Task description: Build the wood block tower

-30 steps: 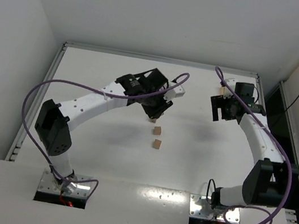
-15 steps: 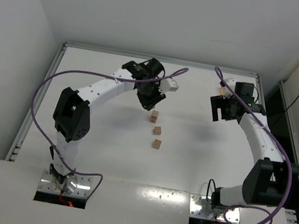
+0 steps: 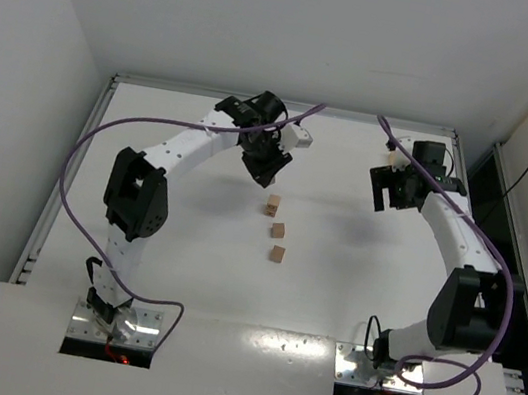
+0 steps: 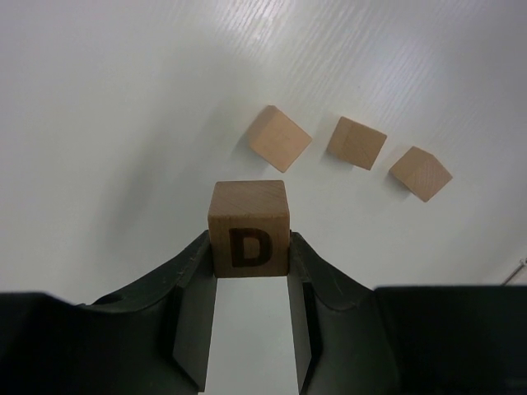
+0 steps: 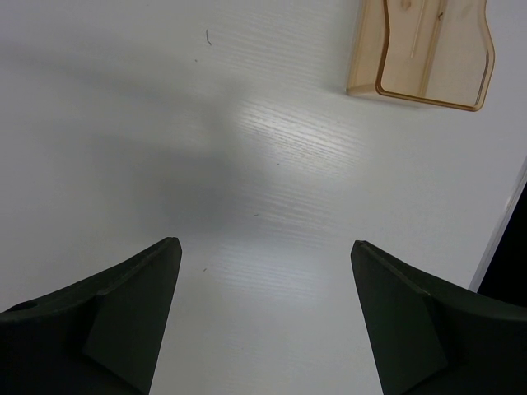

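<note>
Wooden D block [image 4: 249, 216] is riding clamped in the left gripper [image 3: 267, 165], which is pulling back toward the upper middle of the top view, away from two loose blocks [image 4: 356, 142] and a stack of two lying in a row below it. Right gripper [image 5: 263, 276] is staying spread wide near the tray [image 5: 424, 58], holding nothing.

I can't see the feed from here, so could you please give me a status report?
Left gripper shut on D block. Right gripper open, empty. Two blocks loose in a row with a stack of two. Tray off to the side.
</note>
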